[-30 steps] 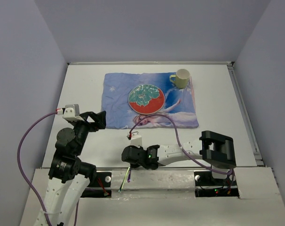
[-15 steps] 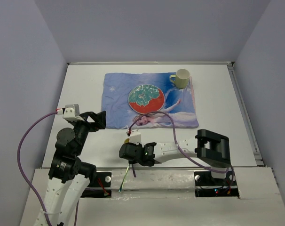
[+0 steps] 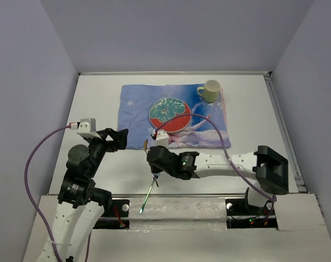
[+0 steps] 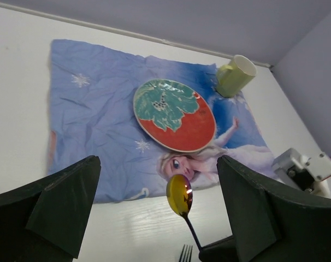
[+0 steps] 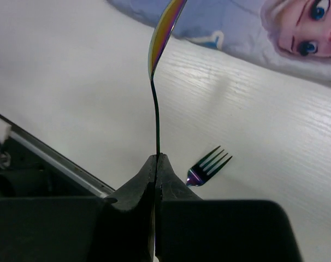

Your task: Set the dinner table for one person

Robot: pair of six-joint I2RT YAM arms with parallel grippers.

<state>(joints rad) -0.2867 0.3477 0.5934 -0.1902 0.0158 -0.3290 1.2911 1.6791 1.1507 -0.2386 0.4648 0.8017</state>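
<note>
Since the earlier view, my right arm has reached farther out from the near edge of the table [image 3: 100, 103] and its gripper has finished closing. The right gripper [image 5: 156, 159] is now fully clamped on the thin handle of a spoon [image 4: 179, 195] and holds it upright, bowl uppermost, above the bare strip of table between the near edge and the mat [image 3: 138, 109]. The left gripper [image 3: 115, 140] is spread wide with nothing in it, raised over the near left part of the table and facing the mat. The blue mat lies in the middle of the table, toward the far edge. A round plate [image 3: 170, 113] with a green leaf pattern over red sits at its centre. A pale yellow-green mug [image 3: 210, 90] sits on the mat's far right corner, handle pointing left. A fork [image 5: 209, 164] with an iridescent finish lies flat at the near edge of the table, just below the held spoon. I judge the setting about half done: mat, plate and mug look placed, the spoon is lifted but not yet set down, and the fork is not yet beside the plate. I see no knife. The mat is printed with a cartoon princess and snowflakes. I can read no brand, label or writing anywhere.
</note>
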